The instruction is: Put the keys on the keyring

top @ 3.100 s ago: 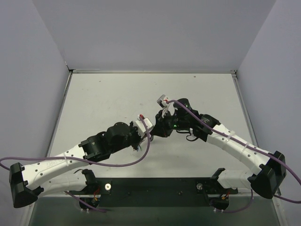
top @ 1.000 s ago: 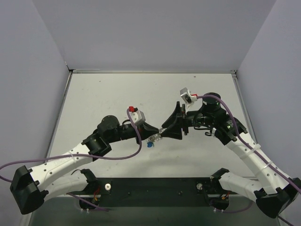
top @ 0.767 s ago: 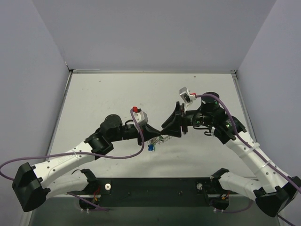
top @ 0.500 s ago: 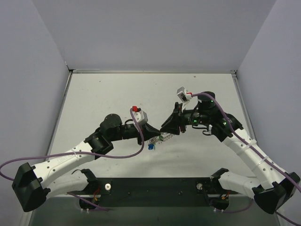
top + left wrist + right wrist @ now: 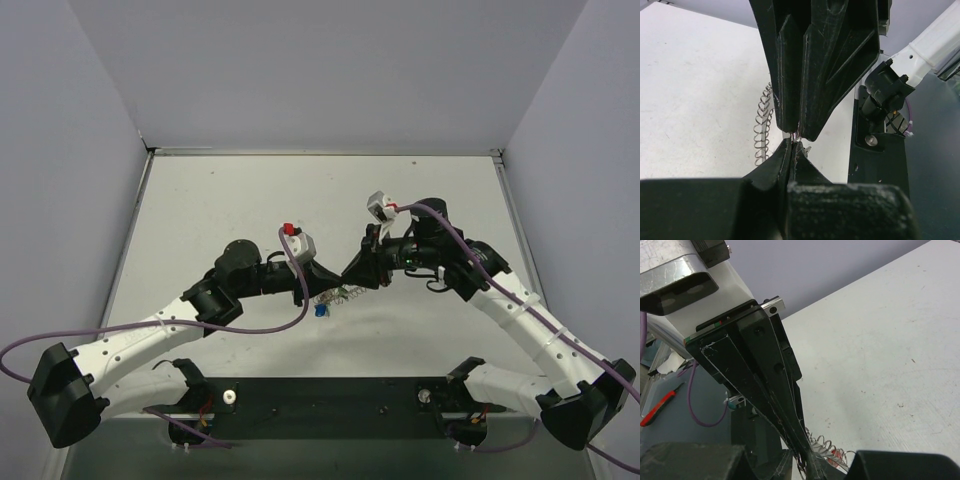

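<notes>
black left gripper (image 5: 791, 150) is clenched and black right gripper (image 5: 799, 127) is still closing, nose to nose on the silvery coiled-wire keyring (image 5: 761, 131), so any pull apart could yank it loose or kink it, and only the overhead cam shows the small blue-headed key (image 5: 319, 311) beside the loop, wrist cams miss it

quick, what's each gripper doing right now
Left gripper: closed, pinching the keyring.
Right gripper: closing on the same keyring, tip to tip with the left.
</notes>
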You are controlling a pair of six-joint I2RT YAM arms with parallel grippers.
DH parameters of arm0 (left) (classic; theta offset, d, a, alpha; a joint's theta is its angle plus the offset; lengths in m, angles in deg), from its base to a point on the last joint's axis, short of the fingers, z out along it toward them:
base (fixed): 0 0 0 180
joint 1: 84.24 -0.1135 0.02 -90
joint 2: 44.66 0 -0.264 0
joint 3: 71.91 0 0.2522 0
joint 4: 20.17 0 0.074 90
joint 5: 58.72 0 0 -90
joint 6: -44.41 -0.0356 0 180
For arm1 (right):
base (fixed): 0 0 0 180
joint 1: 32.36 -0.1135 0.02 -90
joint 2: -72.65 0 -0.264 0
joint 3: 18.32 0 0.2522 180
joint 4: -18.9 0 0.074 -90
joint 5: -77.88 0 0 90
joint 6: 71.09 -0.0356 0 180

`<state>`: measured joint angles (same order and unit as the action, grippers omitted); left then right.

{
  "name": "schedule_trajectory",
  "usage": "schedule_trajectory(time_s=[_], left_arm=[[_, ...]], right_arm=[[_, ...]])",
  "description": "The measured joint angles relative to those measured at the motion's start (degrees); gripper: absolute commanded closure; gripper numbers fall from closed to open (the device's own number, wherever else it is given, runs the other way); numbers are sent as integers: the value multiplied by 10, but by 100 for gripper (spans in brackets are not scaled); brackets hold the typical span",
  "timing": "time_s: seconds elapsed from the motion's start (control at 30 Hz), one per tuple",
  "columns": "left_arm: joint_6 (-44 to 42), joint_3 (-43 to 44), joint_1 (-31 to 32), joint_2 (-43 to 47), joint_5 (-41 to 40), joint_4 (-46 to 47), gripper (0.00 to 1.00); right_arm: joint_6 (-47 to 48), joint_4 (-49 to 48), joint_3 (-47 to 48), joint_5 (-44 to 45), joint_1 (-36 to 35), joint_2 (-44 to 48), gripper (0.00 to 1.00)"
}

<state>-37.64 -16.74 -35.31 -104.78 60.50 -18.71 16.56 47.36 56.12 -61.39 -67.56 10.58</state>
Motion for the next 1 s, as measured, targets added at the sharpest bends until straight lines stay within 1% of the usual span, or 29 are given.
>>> schedule_trajectory(time_s=[0.2, 0.3, 0.33, 0.37, 0.57, 0.77, 1.0], left_arm=[[5, 0, -4, 0, 5, 0, 100], [7, 0, -6, 0, 11, -1, 100], [8, 0, -7, 0, 12, -1, 100], [9, 0, -7, 0, 12, -2, 100], [9, 13, -11, -5, 15, -28, 100], [-3, 55, -12, -35, 8, -97, 100], [-22, 85, -11, -49, -23, -165, 100]], right_arm=[[24, 10, 6, 21, -14, -1, 84], [33, 14, 9, 29, -21, -3, 92], [37, 16, 11, 32, -22, -4, 97], [40, 20, 14, 35, -24, -6, 100], [54, 38, 27, 54, -36, -13, 100], [66, 67, 42, 103, -49, -27, 100], [82, 89, 64, 161, -75, -55, 100]])
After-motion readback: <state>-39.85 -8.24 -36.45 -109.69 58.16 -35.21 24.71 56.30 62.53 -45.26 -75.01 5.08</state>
